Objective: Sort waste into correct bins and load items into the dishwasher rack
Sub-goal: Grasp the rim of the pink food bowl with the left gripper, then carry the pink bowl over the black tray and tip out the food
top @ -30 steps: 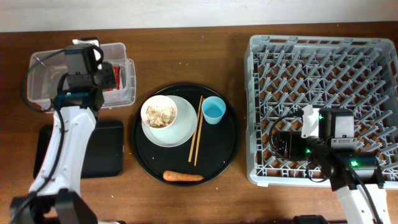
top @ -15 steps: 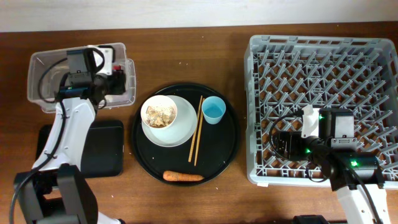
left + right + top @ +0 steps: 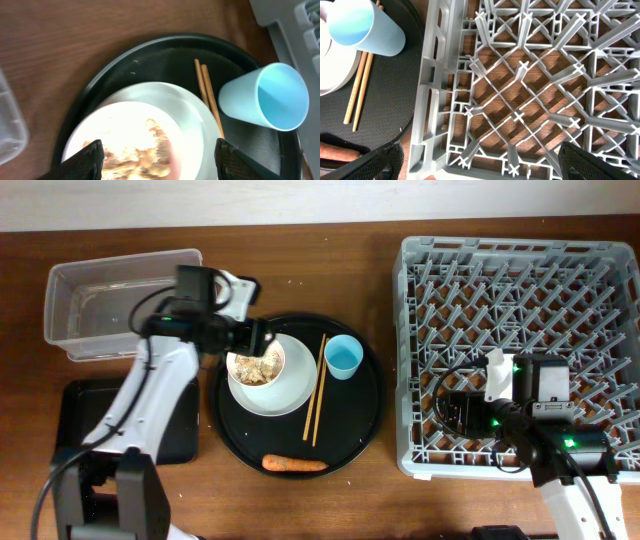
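My left gripper [image 3: 250, 340] [image 3: 160, 161] is open and empty, its fingers still above the pinkish-white bowl [image 3: 257, 363] [image 3: 125, 135] of beige food scraps [image 3: 145, 150]. The bowl sits on the white plate [image 3: 290, 392] [image 3: 192, 120]. Beside it lie the chopsticks [image 3: 316, 390] [image 3: 207, 97] and the light blue cup [image 3: 344, 358] [image 3: 270, 97]. The orange carrot [image 3: 294, 464] [image 3: 340, 150] lies at the round tray's front. My right gripper [image 3: 455, 412] [image 3: 480, 165] is open and empty over the grey rack [image 3: 520, 290] [image 3: 530, 75]. The red wrapper and tissue do not show.
The plate, cup, chopsticks and carrot rest on a large round black tray [image 3: 365, 420] [image 3: 150, 55]. The clear tub [image 3: 120, 300] stands at the back left. The shallow black tray [image 3: 75, 420] lies in front of it, partly under my left arm.
My left arm has swung right from the clear tub to over the bowl. The red thing at its gripper a second ago is no longer visible. The right arm has not moved.
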You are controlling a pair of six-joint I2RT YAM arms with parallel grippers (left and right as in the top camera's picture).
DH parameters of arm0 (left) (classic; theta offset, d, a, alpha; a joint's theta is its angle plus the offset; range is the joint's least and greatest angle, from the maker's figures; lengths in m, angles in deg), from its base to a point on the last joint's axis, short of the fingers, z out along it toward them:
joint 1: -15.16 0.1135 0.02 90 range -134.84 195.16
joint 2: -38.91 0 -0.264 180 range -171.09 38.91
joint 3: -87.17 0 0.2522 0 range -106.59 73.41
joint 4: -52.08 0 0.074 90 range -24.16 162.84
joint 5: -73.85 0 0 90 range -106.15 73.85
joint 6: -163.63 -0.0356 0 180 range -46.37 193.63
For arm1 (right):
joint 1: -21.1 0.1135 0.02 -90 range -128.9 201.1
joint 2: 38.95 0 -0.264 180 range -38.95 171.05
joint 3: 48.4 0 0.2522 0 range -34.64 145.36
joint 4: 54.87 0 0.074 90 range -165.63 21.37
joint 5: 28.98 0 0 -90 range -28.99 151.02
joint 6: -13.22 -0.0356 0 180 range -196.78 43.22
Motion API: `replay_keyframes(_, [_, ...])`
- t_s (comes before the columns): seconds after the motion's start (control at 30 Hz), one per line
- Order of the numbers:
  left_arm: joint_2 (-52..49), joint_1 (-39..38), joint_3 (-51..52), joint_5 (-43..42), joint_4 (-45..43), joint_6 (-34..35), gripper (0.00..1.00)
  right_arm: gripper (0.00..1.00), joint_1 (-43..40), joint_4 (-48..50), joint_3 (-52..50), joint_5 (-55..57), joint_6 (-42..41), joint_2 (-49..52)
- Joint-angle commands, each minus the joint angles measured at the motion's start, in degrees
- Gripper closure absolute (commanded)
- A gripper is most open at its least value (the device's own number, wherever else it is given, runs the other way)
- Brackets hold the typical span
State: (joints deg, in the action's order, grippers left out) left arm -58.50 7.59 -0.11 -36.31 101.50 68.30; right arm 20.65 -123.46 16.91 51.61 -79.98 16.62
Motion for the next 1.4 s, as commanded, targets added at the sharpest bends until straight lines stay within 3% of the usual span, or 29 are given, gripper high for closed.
replay_keyframes(0.0, [0.63,-5.31,-0.59,9.14,0.17,9.64,0.30,0.02,-0.33,0.13,0.79,-0.50,-0.26,-0.17])
replay_keyframes(0.17, [-3.13,-9.60,-0.57,13.60,0.72,16.68,0.30,0.02,-0.33,0.11,0.79,-0.50,-0.26,-0.17])
replay_keyframes(0.43, [-12.15,-13.07,-0.59,13.62,0.42,16.65,0.39,0.02,-0.33,0.09,0.79,-0.52,-0.26,-0.17])
replay_keyframes(0.57, [-13.60,-13.18,-0.57,13.60,0.02,16.65,0.57,0.02,-0.33,-0.07,0.79,-0.52,-0.26,-0.17])
replay_keyframes(0.7, [-14.62,-13.18,-0.59,13.60,0.92,16.63,0.84,0.02,-0.33,-0.09,0.79,-0.50,-0.26,-0.17])
replay_keyframes(0.87, [-14.60,-13.16,-0.61,13.62,4.68,16.63,0.99,0.02,-0.33,-0.04,0.79,-0.50,-0.26,-0.17])
replay_keyframes(1.17, [-14.49,-13.16,-9.92,18.40,17.92,16.63,0.99,0.02,-0.33,-0.07,0.79,-0.50,-0.26,-0.17])
replay_keyframes(1.37, [-9.42,-11.82,-10.34,18.82,24.11,16.65,1.00,0.02,-0.33,-0.07,0.79,-0.48,-0.26,-0.17])
